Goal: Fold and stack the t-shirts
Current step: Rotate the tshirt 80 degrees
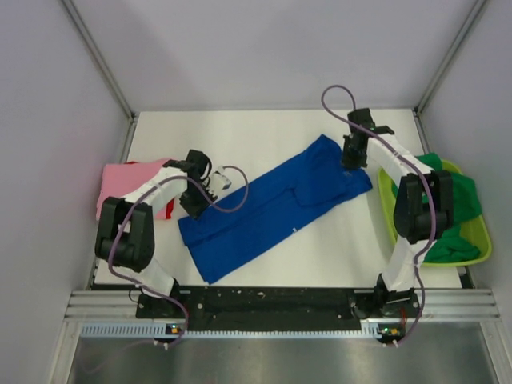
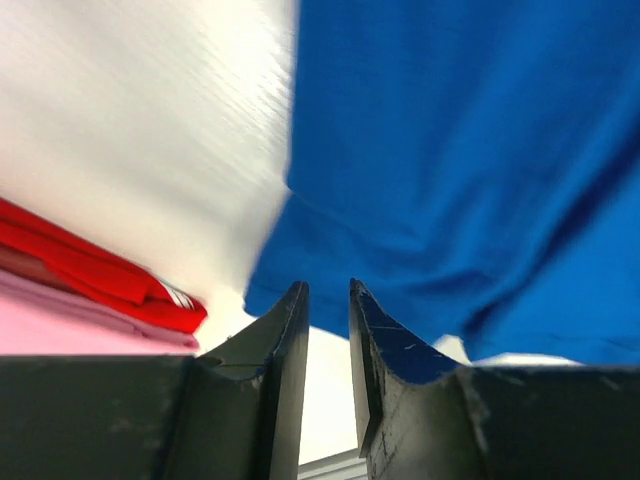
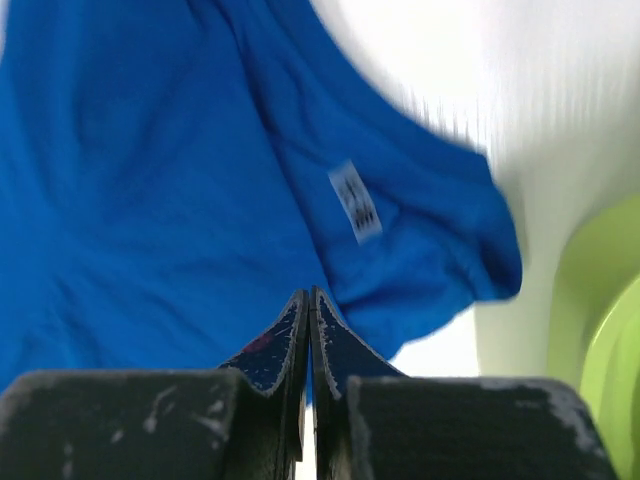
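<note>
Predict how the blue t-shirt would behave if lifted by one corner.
Probably floppy: the blue t-shirt lies flat with soft folds, so it would likely sag from the grip. It looks thin and light. Pushed, it would probably bunch rather than slide whole.

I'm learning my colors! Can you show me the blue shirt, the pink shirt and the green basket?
blue shirt (image 1: 264, 210), top view, middle of the cloth.
pink shirt (image 1: 128, 180), top view, its middle.
green basket (image 1: 384, 200), top view, left rim.

This is a robotics lab cell. Plain pale panels (image 1: 264, 48) wall the white surface (image 1: 240, 136) at its far and side edges; an aluminium rail (image 1: 276, 318) spans the near edge.
</note>
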Robot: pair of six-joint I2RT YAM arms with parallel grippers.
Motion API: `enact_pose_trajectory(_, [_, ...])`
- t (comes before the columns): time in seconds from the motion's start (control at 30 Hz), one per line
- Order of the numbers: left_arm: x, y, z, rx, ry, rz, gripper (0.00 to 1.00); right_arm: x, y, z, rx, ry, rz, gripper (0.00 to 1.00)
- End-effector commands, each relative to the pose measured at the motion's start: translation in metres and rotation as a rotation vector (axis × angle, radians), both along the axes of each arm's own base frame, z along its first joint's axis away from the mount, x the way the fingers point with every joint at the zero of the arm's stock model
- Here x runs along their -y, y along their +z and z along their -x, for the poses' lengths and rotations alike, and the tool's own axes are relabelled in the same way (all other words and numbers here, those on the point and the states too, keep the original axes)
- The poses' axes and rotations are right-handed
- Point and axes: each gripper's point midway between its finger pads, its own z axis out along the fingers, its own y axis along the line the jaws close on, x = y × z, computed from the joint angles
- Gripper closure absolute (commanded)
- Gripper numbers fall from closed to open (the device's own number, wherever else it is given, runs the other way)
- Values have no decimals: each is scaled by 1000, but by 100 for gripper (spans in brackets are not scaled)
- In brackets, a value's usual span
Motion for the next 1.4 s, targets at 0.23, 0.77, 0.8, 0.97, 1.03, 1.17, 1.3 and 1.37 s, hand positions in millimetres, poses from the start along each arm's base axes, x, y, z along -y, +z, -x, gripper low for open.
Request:
enact_pose_trajectory(0.23, [-42, -56, 3, -43, 63, -205, 72, 3, -93, 48, -247, -7, 28, 100])
enact_pose_trajectory(0.77, [99, 45, 135, 2, -513, 416, 59, -83, 46, -168, 322, 314, -337, 80])
enact_pose_trajectory(0.8, [99, 56, 133, 41, -531, 423, 57, -84, 63, -161, 355, 358, -334, 73])
enact_pose_trajectory(0.97, [98, 59, 113, 127, -560, 373, 52, -107, 157, -80, 578, 618, -355, 38])
enact_pose_trajectory(1.03, [103, 50, 104, 168, -600, 365, 52, -122, 170, -39, 676, 751, -331, 28])
enact_pose_trajectory(1.17, [113, 41, 109, 187, -766, 411, 53, -153, 177, 61, 895, 1179, -265, 7])
enact_pose_trajectory(1.3, [109, 15, 116, 183, -889, 394, 53, -160, 175, 142, 982, 1353, -306, 2])
enact_pose_trajectory(1.37, [102, 1, 121, 179, -965, 360, 54, -171, 145, 183, 945, 1526, -209, 1])
